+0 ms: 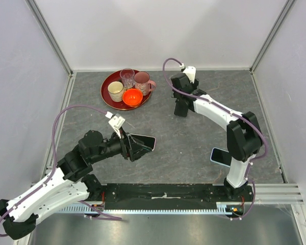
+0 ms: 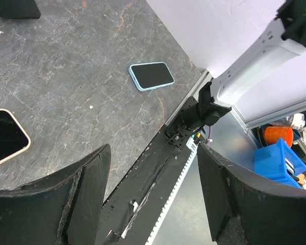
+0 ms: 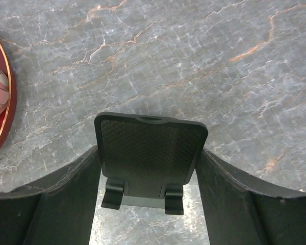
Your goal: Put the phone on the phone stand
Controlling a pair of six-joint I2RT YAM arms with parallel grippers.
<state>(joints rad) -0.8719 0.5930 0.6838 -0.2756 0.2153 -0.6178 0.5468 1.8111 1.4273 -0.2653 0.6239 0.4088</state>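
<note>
Black stand (image 3: 150, 143) sits pinched in our right gripper (image 3: 149, 155). We hold our left gripper (image 2: 153, 149) spread wide, empty, the phone (image 2: 5, 135) lying just beside it.

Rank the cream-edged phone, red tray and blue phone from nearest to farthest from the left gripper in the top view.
1. Cream-edged phone: right beside the left gripper, mid-table.
2. Red tray: at the far edge, beyond the gripper.
3. Blue phone: on the right side, towards the near edge.
</note>
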